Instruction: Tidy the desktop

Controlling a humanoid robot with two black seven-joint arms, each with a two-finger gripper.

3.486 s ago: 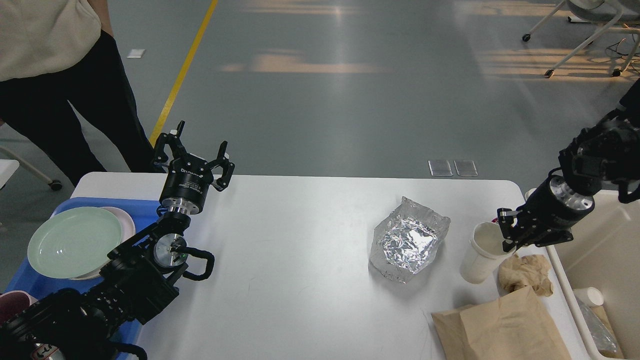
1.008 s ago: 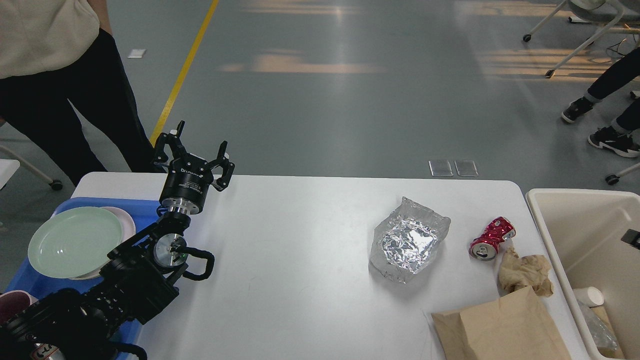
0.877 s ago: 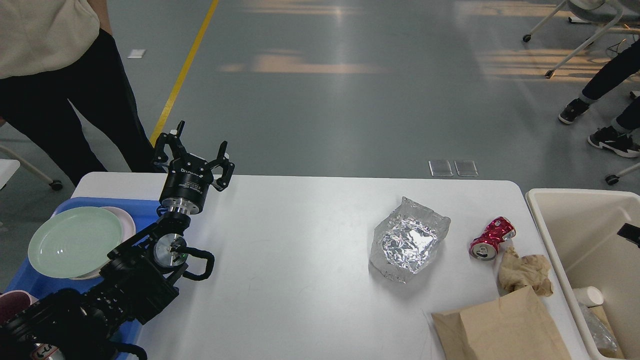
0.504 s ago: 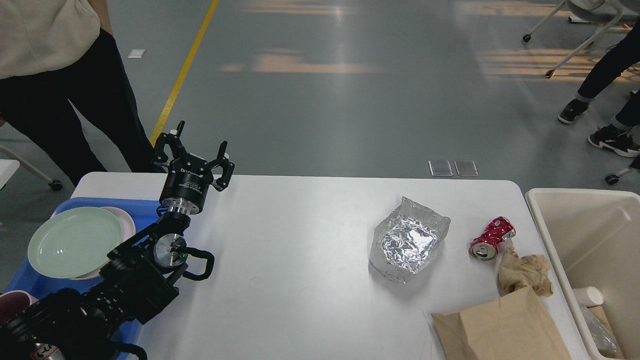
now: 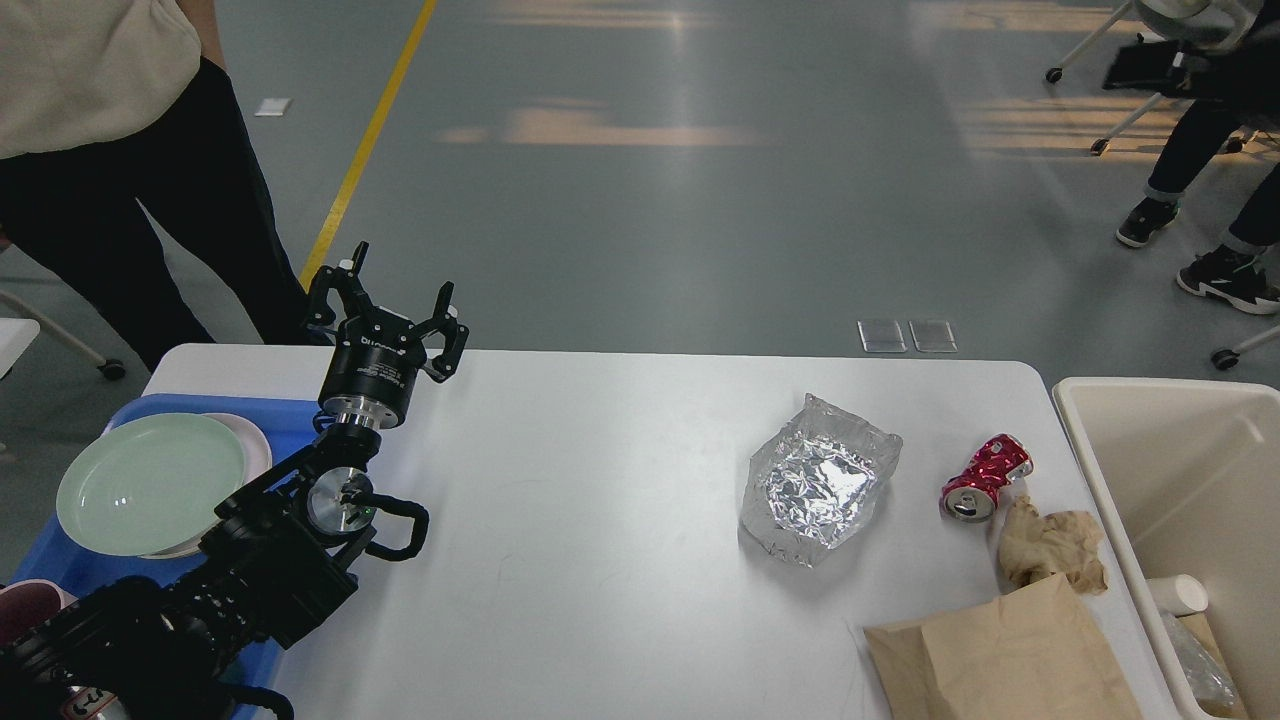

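Observation:
The white desktop [image 5: 600, 520] fills the lower view. On its right lie a crumpled foil container [image 5: 818, 480], a crushed red can [image 5: 984, 477], a crumpled brown paper wad [image 5: 1052, 546] and a flat brown paper bag [image 5: 1000, 655]. My left gripper [image 5: 388, 300] is open and empty, held level over the table's far left corner. My right gripper is at the top right edge of the view.
A blue tray [image 5: 290, 425] at the left edge holds a pale green plate [image 5: 150, 483] on a pink plate. A cream-white bin [image 5: 1190, 480] beside the table's right edge holds a white cup [image 5: 1178, 592]. A person stands at far left and another sits at far right.
My right arm carried a white cup from beside the can to the bin, then rose to the top right edge of the view. The cup now lies in the bin. My left arm has not moved.

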